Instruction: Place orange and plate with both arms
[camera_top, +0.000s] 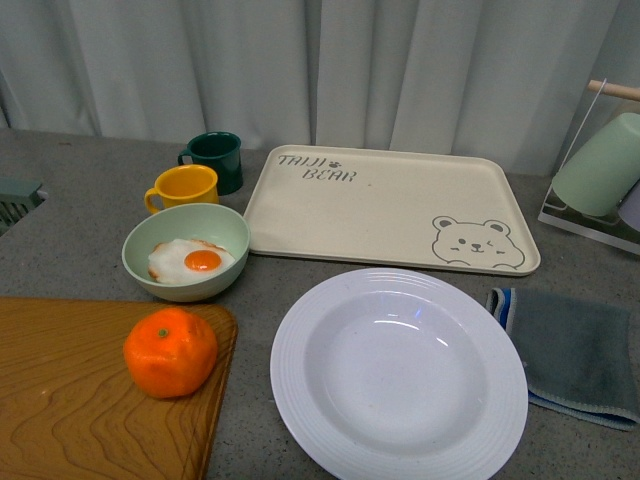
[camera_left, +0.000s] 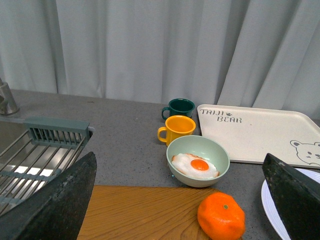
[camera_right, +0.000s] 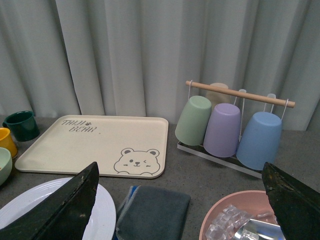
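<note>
The orange (camera_top: 170, 352) sat on the wooden board (camera_top: 60, 410) at the bench's near left corner, so the left claw (camera_left: 179, 162) was nearer. That claw hung released, jaws spread wide, with the fruit ahead of it and lower. The plate (camera_top: 398, 375) lay along the near edge, middle to right, closer to the right claw (camera_right: 180, 167), which was likewise spread and empty. Both things were round, so no long axis mattered. The bowl (camera_top: 185, 250) stood near the orange's far side, and the cloth (camera_top: 575, 350) lay just beside the plate's right rim. The tray (camera_top: 390, 205) behind the plate offered open room.
</note>
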